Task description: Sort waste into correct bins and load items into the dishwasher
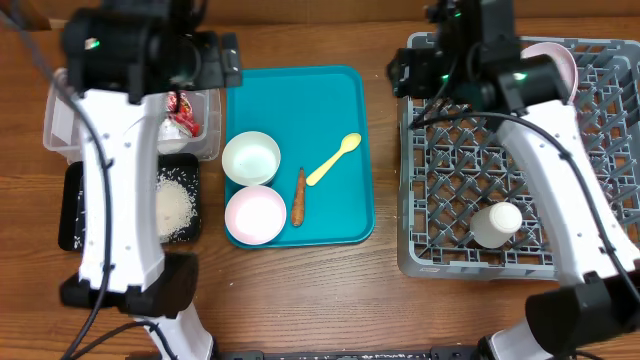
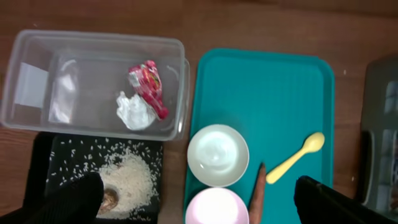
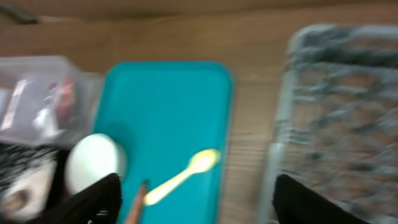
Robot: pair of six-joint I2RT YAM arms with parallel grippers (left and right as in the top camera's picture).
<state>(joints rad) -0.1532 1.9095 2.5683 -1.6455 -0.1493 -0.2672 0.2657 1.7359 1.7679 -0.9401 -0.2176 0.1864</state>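
On the tray [image 1: 300, 100], the carrot, both bowls and the spoon are left unsorted; left gripper [image 2: 199, 205] and right gripper [image 3: 211, 208] are held apart, empty; a crosswise pinch is probably needed next.

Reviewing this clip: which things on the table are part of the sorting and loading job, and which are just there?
Part of the job: carrot, red wrapper, napkin, rice, brown scrap, clear tub, black tray, white bowl, pink bowl, yellow spoon, pink plate, white cup, grey rack.
Just there: teal tray, wooden table.
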